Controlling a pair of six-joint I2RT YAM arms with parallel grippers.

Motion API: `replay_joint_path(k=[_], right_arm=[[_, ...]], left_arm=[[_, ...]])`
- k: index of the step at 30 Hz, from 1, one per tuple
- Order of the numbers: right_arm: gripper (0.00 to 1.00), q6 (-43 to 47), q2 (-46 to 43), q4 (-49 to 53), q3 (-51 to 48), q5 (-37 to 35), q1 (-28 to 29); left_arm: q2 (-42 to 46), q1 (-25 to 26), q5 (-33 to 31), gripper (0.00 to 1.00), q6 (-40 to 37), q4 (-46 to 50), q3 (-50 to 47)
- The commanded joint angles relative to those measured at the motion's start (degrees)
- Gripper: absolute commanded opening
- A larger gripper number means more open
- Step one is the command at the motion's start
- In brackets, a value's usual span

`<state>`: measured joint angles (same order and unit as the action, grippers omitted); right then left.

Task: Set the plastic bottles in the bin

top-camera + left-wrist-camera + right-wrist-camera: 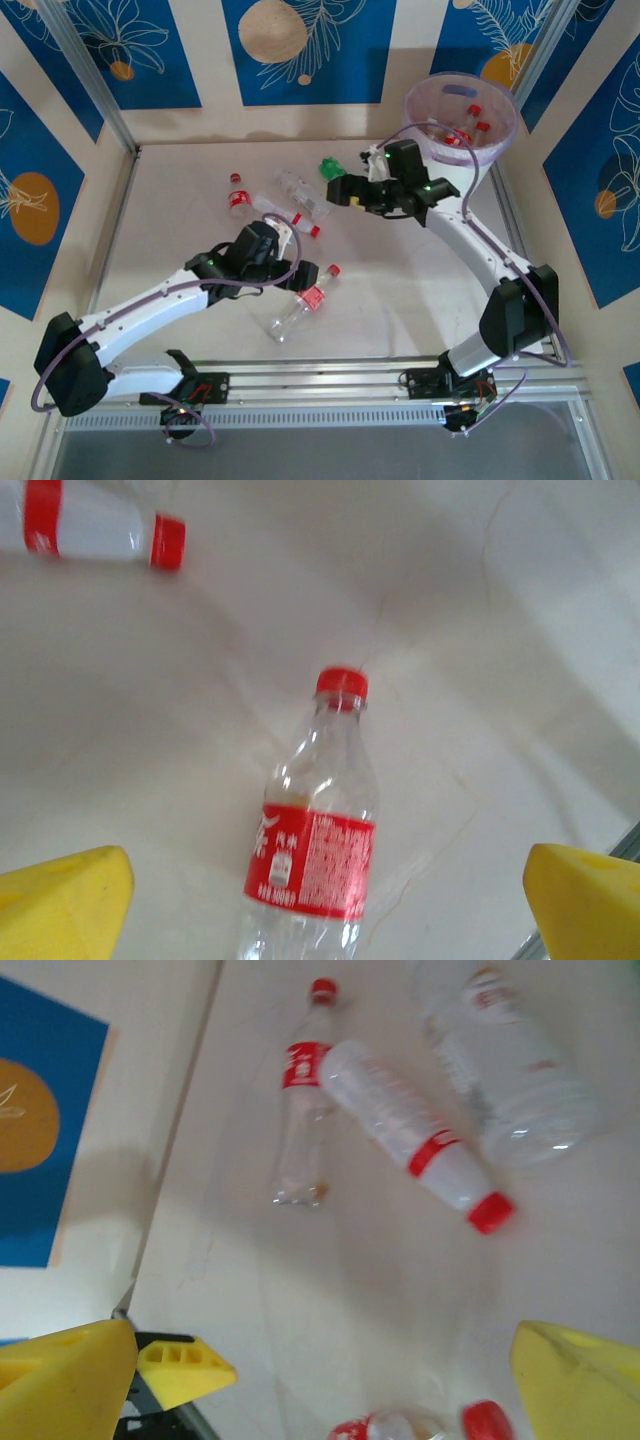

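A clear bottle with a red label and red cap (313, 852) lies on the table between the yellow fingers of my left gripper (325, 905), which is open well above it. The same bottle (303, 302) lies just right of my left gripper (290, 268) in the top view. My right gripper (342, 192) is open, high over a cluster of bottles (296, 200). Ahead of it lie a slim red-labelled bottle (300, 1090), a whitish one (415, 1135) and a large clear one (515, 1075). Another red-capped bottle (420, 1426) lies near its fingers. The white bin (461, 124) holds several bottles.
A green crushed bottle (330, 168) lies at the back near the right arm. A small red-labelled bottle (237, 197) sits apart at the left. A second red-capped bottle (100, 530) lies beyond my left gripper. A small yellow part on a black mount (182, 1368) shows beside my right gripper.
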<state>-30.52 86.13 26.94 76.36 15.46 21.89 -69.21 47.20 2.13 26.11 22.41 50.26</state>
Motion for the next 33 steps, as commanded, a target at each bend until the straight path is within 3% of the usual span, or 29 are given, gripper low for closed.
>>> replay_joint_path(k=[1, 6, 12, 18, 24, 33], right_arm=[[0.96, 1.65, -3.85, 5.0, -2.28, -1.73, -1.04], [0.96, 0.93, -5.87, 6.36, -5.81, -1.56, -1.56], [0.96, -3.7, -14.79, 7.54, -14.22, -5.16, 0.19], [0.96, -4.55, -20.91, 10.14, -18.55, -7.4, 0.02], [0.96, -3.54, -21.14, 10.59, -18.18, -6.81, -0.83], [0.96, -3.67, -20.75, 9.46, -18.87, -6.23, -1.02]], left_arm=[[-1.69, 3.65, -1.06, 1.0, 0.34, 4.66, -1.29], [-5.49, 10.38, -7.07, 1.0, 2.98, 5.46, -1.57], [-9.38, 15.07, -7.07, 1.0, 3.33, 2.01, -2.5], [-13.82, 17.33, -5.69, 1.0, 3.23, 2.42, -2.06], [-16.83, 17.84, -11.1, 1.0, 4.45, 10.29, -0.1], [-16.61, 17.69, -19.91, 1.0, 7.69, 13.37, -0.63]])
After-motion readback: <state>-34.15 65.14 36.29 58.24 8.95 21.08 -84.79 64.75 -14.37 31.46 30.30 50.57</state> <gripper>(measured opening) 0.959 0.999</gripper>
